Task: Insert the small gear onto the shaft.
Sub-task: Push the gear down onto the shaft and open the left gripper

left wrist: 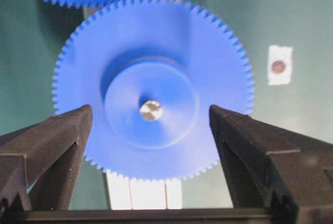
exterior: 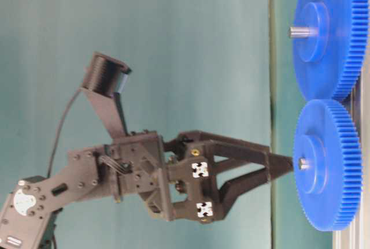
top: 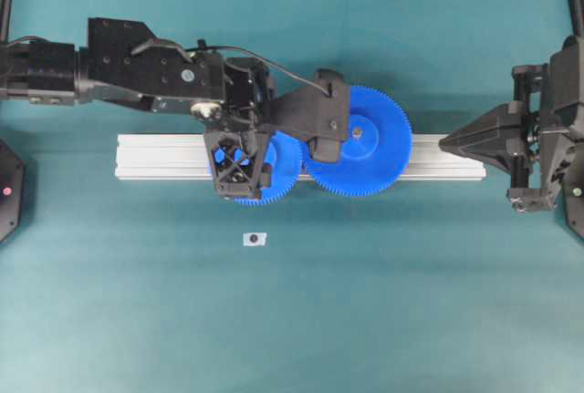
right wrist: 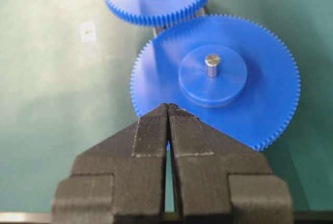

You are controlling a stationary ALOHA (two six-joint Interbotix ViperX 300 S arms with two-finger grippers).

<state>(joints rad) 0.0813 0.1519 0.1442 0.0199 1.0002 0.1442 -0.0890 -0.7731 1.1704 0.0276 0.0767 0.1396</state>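
The small gear (left wrist: 151,91) sits raised above the long aluminium rail (top: 164,158), with the grey tip of the shaft (left wrist: 151,110) showing in the middle of its raised hub, so the gear is on the pin but not fully seated. Its teeth sit higher than those of the wider blue gear (top: 360,142), which stands beside it on the same rail with its own grey pin (right wrist: 212,64) poking up through the hub. The left end effector (left wrist: 151,146) hangs directly over the small gear, its two black fingers (left wrist: 52,146) spread wide on either side of the hub and clear of the plastic; it grips nothing. In the table-level view the fingertips come close to the shaft's tip, though whether they touch cannot be told. The right end effector (right wrist: 167,108) is closed, its ribbed pads pressed together and empty, pointing at the rim of the wider gear from the rail's far end. A small white tag with a dark dot (top: 254,239) lies on the green worktop (top: 411,302), apart from the rail.
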